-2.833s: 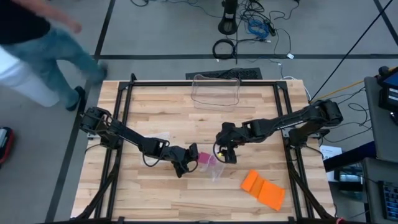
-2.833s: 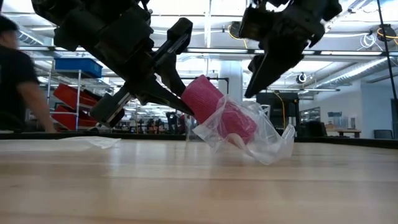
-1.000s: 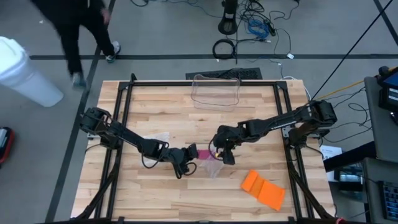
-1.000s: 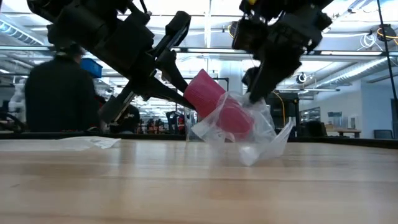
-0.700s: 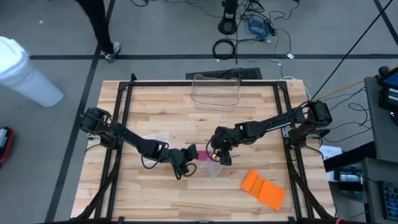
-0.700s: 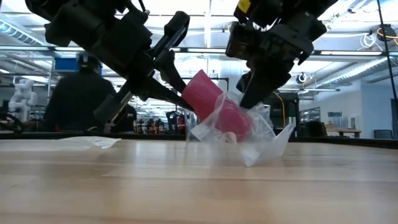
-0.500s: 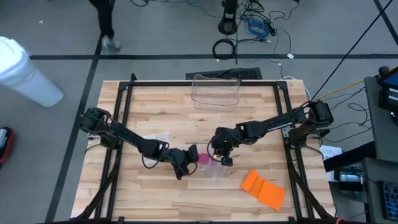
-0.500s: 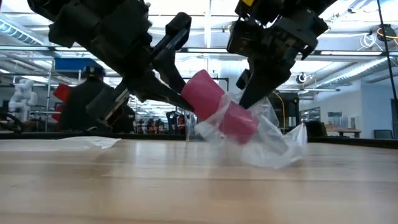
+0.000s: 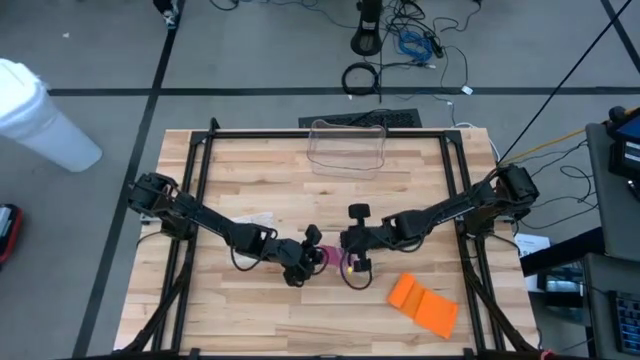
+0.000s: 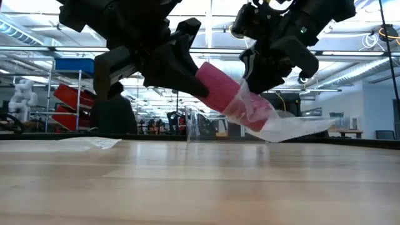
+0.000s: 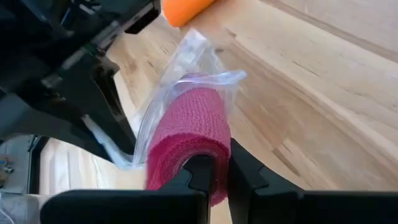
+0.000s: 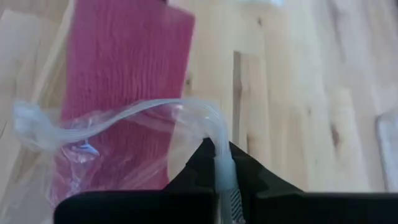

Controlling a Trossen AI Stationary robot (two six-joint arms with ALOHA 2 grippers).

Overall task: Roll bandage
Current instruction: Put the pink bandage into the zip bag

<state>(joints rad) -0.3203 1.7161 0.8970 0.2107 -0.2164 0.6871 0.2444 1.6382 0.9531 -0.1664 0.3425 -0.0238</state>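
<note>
A pink bandage roll (image 10: 217,83) hangs tilted above the table's middle near part, its lower end still inside a clear plastic wrapper (image 10: 284,127). My left gripper (image 9: 308,256) is shut on the roll's bare upper end, coming from the table's left. My right gripper (image 9: 350,263) meets it from the right and is shut on the wrapper. In the right wrist view the roll (image 12: 127,68) lies just beyond the wrapper's mouth (image 12: 118,121). My left gripper pinches the roll's wall at its bare end (image 11: 208,186) between its two fingers; one finger seems to sit in the hollow core, the other outside. The fingers run along the roll, slanting down from the left. The roll is lifted clear and tilted, its wrapped end lower. My right gripper pinches the wrapper's open edge (image 12: 219,163) between its two fingers, coming down from above on the right. The wrapper is lifted clear of the table. Its loose tail (image 10: 300,125) trails out toward the right.
An orange folded piece (image 9: 422,303) lies near the front right. A clear plastic container (image 9: 347,147) stands at the far edge, in the middle. A scrap of clear film (image 9: 256,220) lies left of the middle. A white bin (image 9: 40,115) stands off the table.
My right gripper has shut on the wrapper's edge. The roll with its wrapper is now lifted clear of the table. The wrapper has slid partly off, its tail stretched out to the right.
</note>
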